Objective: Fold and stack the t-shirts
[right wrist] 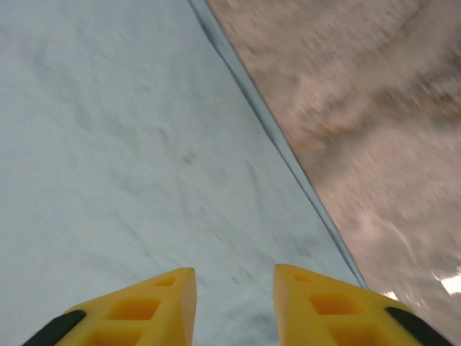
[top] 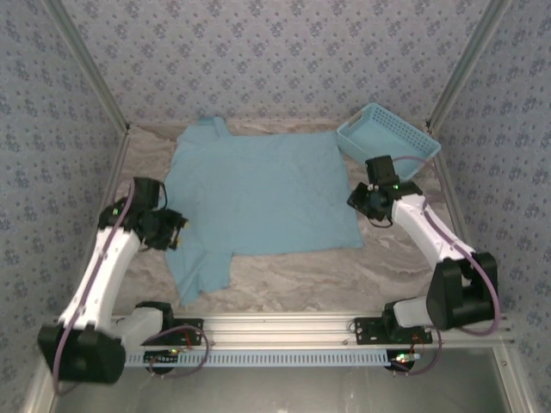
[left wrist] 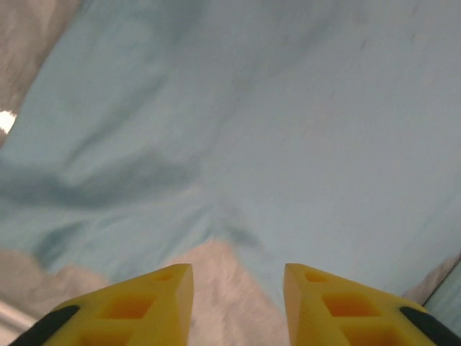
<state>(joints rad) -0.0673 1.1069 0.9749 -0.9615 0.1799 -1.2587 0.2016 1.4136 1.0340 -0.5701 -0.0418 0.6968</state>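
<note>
The light sky-blue cotton short-sleeved t-shirt (top: pixel 258 194) lies spread flat on the marbled grey tabletop (top: pixel 301 275), between the two pincers. The left gripper (top: pixel 178 225) is at its left edge and the right gripper (top: pixel 357 200) at its right edge, both parted and holding nothing. A light-blue plastic lattice basket (top: pixel 387 138) sits just beyond the shirt's far right corner.

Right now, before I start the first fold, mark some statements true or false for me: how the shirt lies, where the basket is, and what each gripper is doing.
1. The t-shirt lies spread out on the table. True.
2. The basket stands at the near left corner. False: it stands at the far right, by the shirt's far right corner.
3. The right gripper is clamped on the shirt's edge. False: its fingers stand apart with nothing between them, over the shirt near its right edge.
4. The left gripper has its fingers apart over the shirt's left side. True.
</note>
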